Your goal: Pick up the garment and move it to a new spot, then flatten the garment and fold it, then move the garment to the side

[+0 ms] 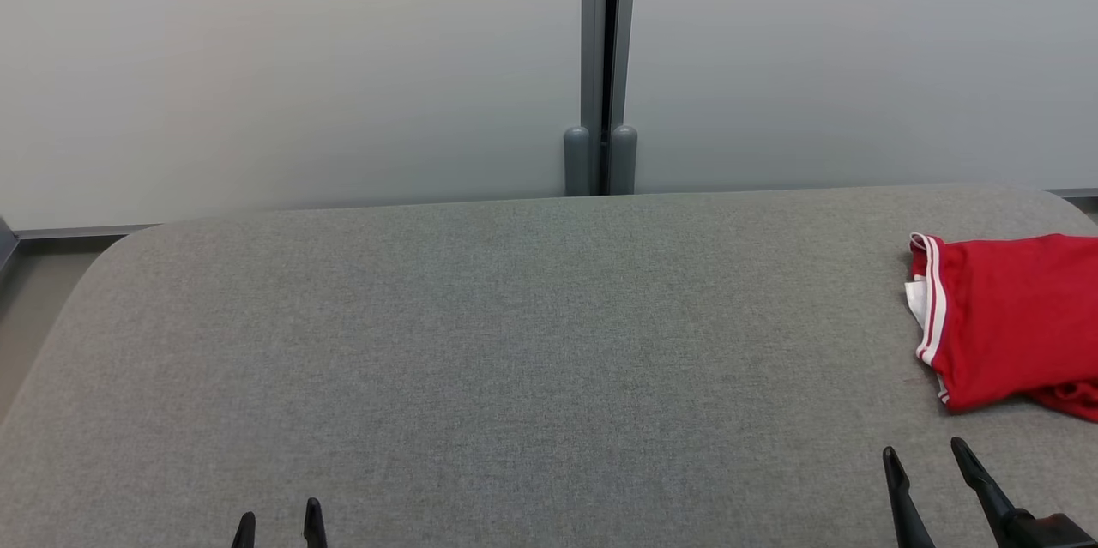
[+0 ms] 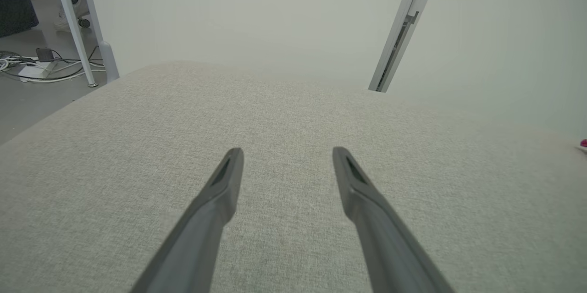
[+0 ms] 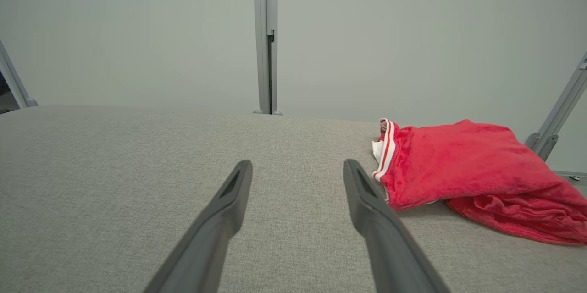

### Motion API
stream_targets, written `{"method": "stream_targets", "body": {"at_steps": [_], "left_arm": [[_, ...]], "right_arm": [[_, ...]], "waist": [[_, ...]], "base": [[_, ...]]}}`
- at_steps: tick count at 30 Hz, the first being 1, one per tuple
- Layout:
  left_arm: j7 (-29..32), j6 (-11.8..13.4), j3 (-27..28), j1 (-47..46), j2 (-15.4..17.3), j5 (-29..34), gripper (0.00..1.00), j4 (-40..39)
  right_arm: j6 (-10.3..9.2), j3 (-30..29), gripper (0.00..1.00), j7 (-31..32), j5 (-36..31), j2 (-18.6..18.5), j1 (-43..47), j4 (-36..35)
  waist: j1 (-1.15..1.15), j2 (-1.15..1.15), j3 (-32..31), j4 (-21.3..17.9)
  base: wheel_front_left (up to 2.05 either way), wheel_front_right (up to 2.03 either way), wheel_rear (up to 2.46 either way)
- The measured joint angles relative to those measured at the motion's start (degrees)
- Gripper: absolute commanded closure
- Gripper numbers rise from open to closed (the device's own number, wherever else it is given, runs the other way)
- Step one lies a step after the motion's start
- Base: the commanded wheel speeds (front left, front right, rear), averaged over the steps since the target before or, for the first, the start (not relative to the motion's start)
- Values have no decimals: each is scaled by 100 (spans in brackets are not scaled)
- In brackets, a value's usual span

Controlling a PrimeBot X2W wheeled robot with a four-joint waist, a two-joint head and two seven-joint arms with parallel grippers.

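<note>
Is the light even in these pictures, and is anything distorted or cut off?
Head view: soft, even light; the red garment is cut by the right edge. Right wrist view: a faint shadow lies under the garment. Left wrist view: the partition post leans.

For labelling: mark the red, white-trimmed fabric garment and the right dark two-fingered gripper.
red, white-trimmed fabric garment [image 3: 458, 160]: right wrist view, folded top layer.
right gripper [image 3: 298, 162]: right wrist view, midway between fingertips.

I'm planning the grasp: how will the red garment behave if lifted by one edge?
Probably floppy: the red garment lies in soft rumpled folds, so it should sag when lifted. Likely light, being thin cloth. Its fuzzy look suggests it may drag on the grey fabric surface, not slide.
</note>
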Motion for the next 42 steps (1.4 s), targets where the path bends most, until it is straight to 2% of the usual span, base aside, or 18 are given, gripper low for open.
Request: {"method": "stream_targets", "body": {"at_steps": [15, 16, 23, 42], "left_arm": [[0, -44, -52, -31, -1, -46, 0, 9], [4, -48, -66, -20, -7, -69, 100, 43], [80, -49, -99, 120, -77, -138, 100, 358], [552, -303, 136, -275, -71, -1804, 100, 350]], "right_arm": [[0, 35, 0, 0, 16, 19, 22, 51], [0, 35, 100, 4, 16, 21, 26, 75], [0, 43, 100, 76, 103, 143, 161, 416], [-1, -37, 100, 544, 2143, 142, -164, 433]], "waist": [[0, 0, 12, -220], [0, 0, 10, -221], [0, 0, 16, -220], [0, 0, 90, -203]], "base": [[0, 0, 0], [0, 0, 0], [0, 0, 0], [0, 0, 0]]}}
